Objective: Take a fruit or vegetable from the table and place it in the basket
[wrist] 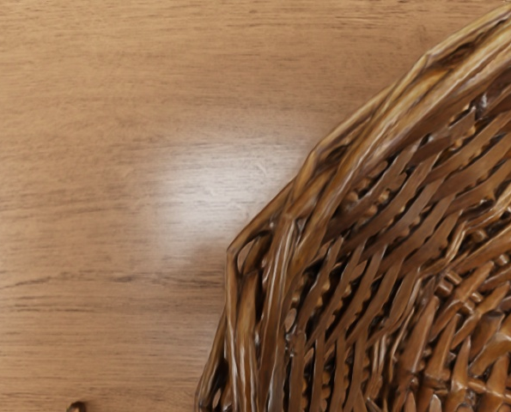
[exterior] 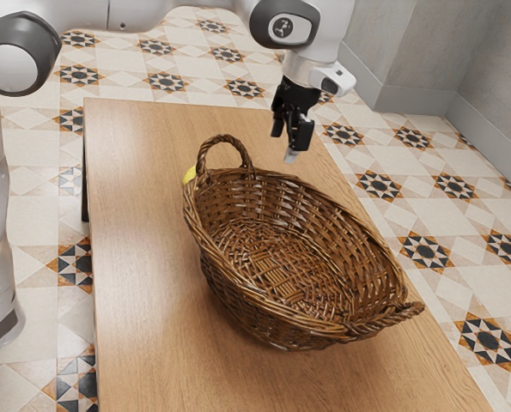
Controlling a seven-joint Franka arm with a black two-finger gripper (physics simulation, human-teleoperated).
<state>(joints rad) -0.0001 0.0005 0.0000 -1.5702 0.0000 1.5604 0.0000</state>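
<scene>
My gripper (exterior: 291, 137) hangs open above the table, beyond the basket's far rim in the exterior view. A small pale piece shows at its fingertips; I cannot tell what it is. The brown wicker basket (exterior: 302, 270) stands upright, and its inside shows bare wicker. Part of a yellow thing (exterior: 189, 175) peeks out beside the basket's looped handle, mostly hidden behind the rim; its kind is unclear. In the wrist view, the basket (wrist: 392, 232) lies below my hand, off to one side over bare wood.
The wooden table (exterior: 139, 257) extends around the basket, with its far edge behind my hand. The basket's raised handle (exterior: 225, 140) and its other handle (exterior: 397, 316) stick out at opposite ends. A small dark brown tip (wrist: 76, 407) shows on the wood in the wrist view.
</scene>
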